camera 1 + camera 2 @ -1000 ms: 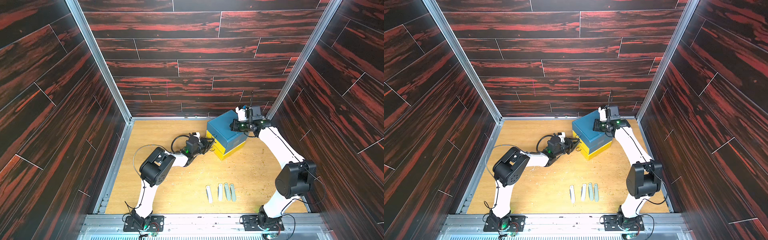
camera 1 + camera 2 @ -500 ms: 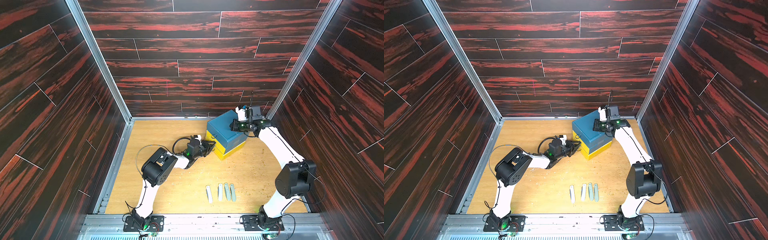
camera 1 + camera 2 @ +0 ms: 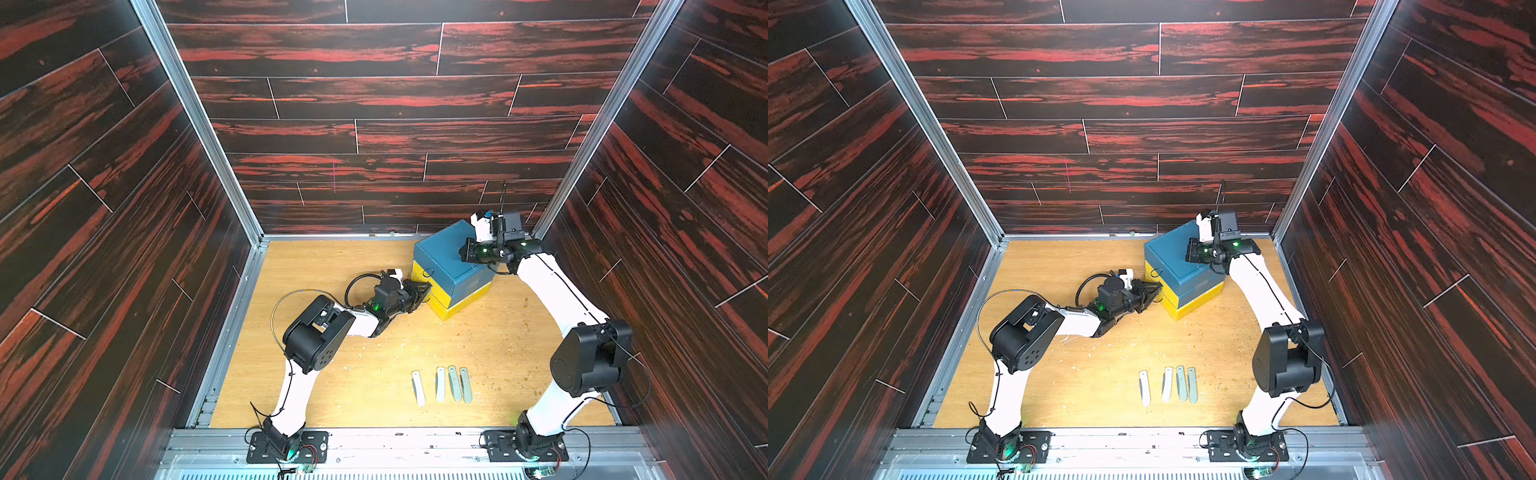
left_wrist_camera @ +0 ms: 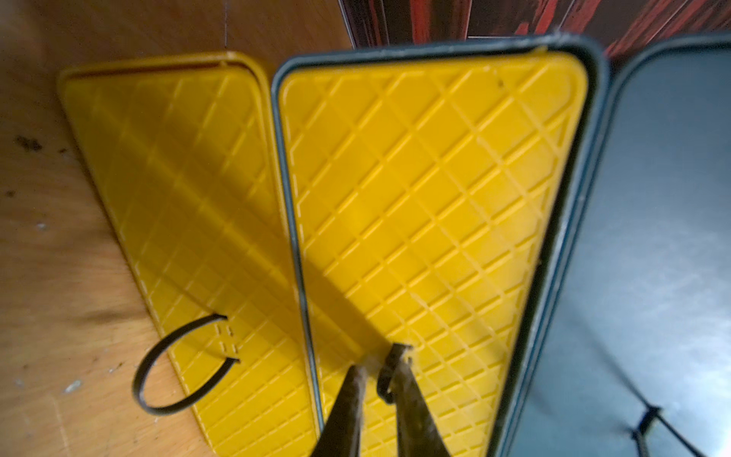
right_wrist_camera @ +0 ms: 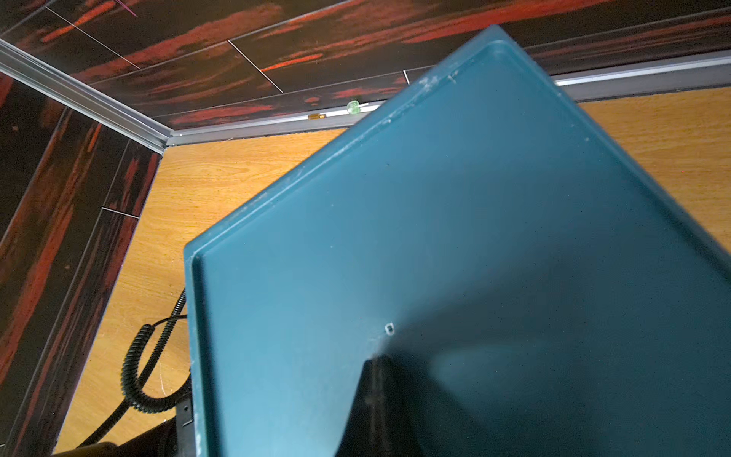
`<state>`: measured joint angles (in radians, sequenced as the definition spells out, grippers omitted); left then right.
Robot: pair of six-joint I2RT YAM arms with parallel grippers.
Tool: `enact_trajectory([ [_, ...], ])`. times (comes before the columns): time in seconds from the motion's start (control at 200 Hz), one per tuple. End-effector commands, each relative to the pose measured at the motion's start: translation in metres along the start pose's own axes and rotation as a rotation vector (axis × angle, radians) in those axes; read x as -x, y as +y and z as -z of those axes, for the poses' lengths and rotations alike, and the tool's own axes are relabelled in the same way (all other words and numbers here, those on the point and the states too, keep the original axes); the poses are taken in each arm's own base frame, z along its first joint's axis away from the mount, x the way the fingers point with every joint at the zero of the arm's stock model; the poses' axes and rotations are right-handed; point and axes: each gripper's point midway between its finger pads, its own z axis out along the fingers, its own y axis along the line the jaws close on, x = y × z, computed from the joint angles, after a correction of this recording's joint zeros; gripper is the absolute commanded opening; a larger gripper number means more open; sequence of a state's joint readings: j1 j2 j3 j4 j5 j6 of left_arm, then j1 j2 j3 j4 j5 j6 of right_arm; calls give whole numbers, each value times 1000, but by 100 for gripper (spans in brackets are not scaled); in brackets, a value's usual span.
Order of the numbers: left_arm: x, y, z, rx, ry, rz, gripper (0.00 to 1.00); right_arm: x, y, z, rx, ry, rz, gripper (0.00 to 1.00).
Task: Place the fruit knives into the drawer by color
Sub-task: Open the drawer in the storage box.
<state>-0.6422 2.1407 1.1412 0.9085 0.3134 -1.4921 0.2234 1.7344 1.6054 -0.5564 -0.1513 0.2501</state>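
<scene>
A row of fruit knives lies near the table's front: two whitish [image 3: 417, 387] [image 3: 440, 384] and two grey-green [image 3: 454, 383] [image 3: 466, 385]. The same row shows in both top views [image 3: 1167, 384]. The drawer unit [image 3: 446, 257] is teal with yellow drawer fronts [image 4: 435, 198], both pushed in. My left gripper [image 4: 379, 364] [image 3: 426, 289] [image 3: 1156, 291] is at the teal-framed front. Its fingers are pinched close round that drawer's dark loop handle [image 4: 385, 380]. My right gripper [image 5: 375, 362] [image 3: 463, 252] [image 3: 1188, 252] is shut and presses on the unit's teal top [image 5: 435, 217].
The other yellow drawer front [image 4: 178, 178] has a free loop handle [image 4: 174, 372]. The unit stands at the back right, close to the rear wall [image 3: 374, 199]. Side walls hem in the wooden table [image 3: 332, 374]. Small crumbs speckle its surface.
My left arm has reached further toward the drawer fronts, and its fingers have narrowed round the loop handle. The right arm and the knives have not moved.
</scene>
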Motion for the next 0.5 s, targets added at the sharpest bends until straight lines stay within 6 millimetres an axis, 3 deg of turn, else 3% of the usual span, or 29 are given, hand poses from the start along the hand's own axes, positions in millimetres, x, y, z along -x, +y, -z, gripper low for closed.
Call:
enact_trajectory([
  [0.0,-1,-20,-7,-41,0,-34,17,-87,-30,-28,-87,316,-78,0],
  [0.286,1,-26,-4,-48,-7,-40,0,-88,-30,-29,-83,318,-79,0],
  [0.496,0,-34,1,-55,-11,-49,0,-88,-31,-28,-89,318,-78,0],
])
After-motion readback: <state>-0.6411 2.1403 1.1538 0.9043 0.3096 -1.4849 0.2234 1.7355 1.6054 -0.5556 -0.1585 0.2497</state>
